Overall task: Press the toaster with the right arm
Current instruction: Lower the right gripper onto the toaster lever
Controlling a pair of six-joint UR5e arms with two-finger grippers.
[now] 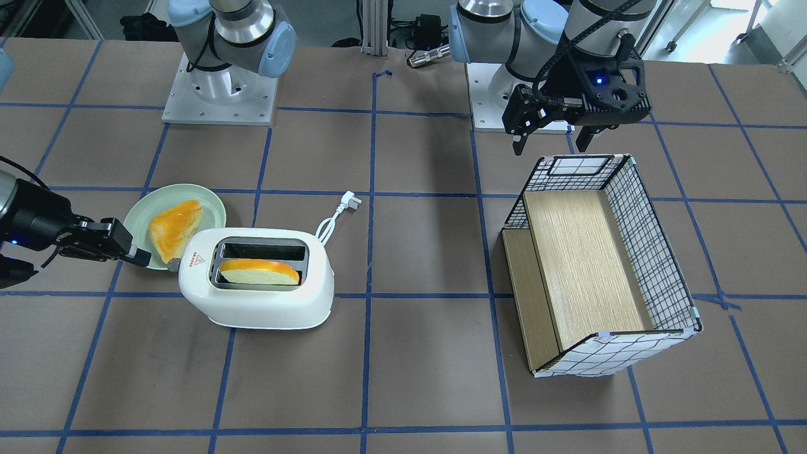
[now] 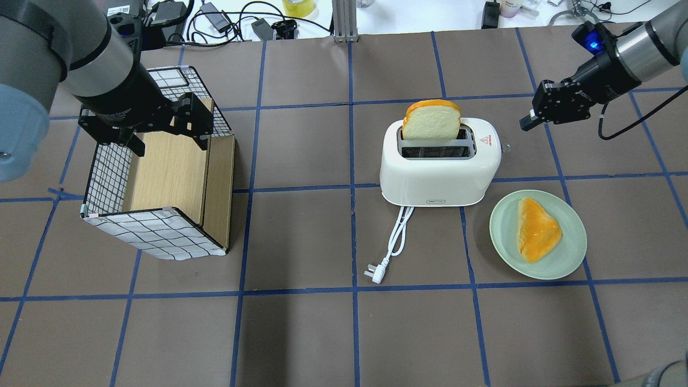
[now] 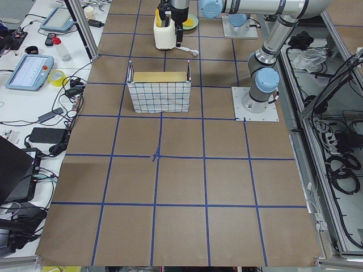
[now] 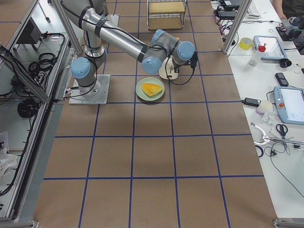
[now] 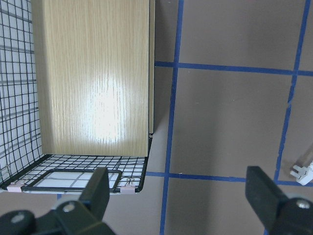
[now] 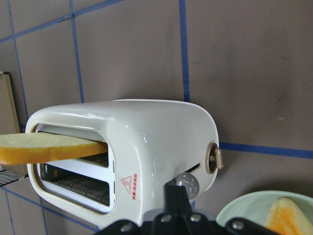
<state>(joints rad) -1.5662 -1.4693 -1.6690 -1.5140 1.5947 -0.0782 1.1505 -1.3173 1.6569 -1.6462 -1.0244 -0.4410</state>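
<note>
The white two-slot toaster stands on the table with a slice of bread sticking up out of one slot. In the right wrist view its end face shows a grey lever and a beige dial. My right gripper is shut and empty. It points at the toaster's lever end, a short gap away and to the side of the plate. My left gripper is open and empty above the box.
A pale green plate with a toast slice lies beside the toaster, to the side of my right gripper. The toaster's white cord and plug trail on the table. A grid-patterned wooden box stands on the left arm's side.
</note>
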